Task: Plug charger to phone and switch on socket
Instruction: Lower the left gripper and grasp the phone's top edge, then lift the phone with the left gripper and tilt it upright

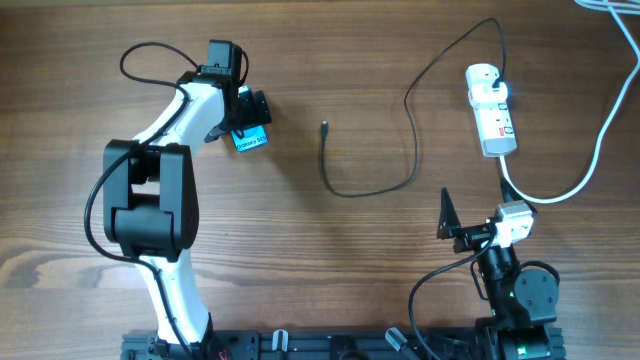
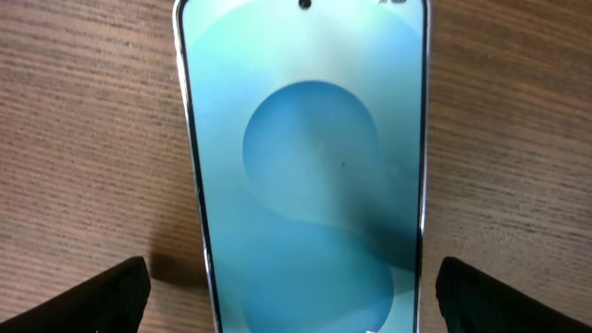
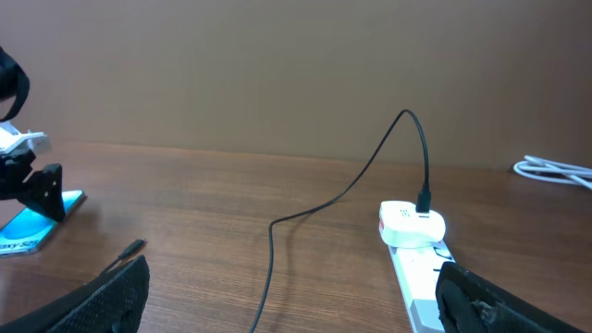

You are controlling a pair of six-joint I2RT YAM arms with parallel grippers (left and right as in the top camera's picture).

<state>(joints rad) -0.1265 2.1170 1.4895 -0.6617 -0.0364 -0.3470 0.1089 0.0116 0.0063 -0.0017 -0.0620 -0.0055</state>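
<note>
Overhead view: the phone (image 1: 250, 138) lies flat on the wooden table (image 1: 330, 270), upper left of centre, teal screen up. The left gripper (image 1: 252, 108) hangs right over it. From the left wrist camera the jaws stand wide apart, one black fingertip (image 2: 102, 296) in the lower left corner and its partner in the lower right. The phone runs up the middle between them, with bare wood showing on both sides, so nothing is gripped.

Over to the charger (image 1: 326, 155): its small plug tip (image 1: 325, 129) rests on the table near top centre, well apart from the phone. The thin black cable loops down, swings right, then climbs to the white adapter block (image 1: 483, 77), seated in the upper end of the socket (image 1: 494, 125). The socket lies lengthwise in the upper right, red markings showing, and its thick white cord (image 1: 545, 200) curls off below it and up to the right edge.

Lower right, the right gripper (image 3: 291, 301) is held up by the table edge, jaws spread wide with nothing in them, facing the socket and cable
</note>
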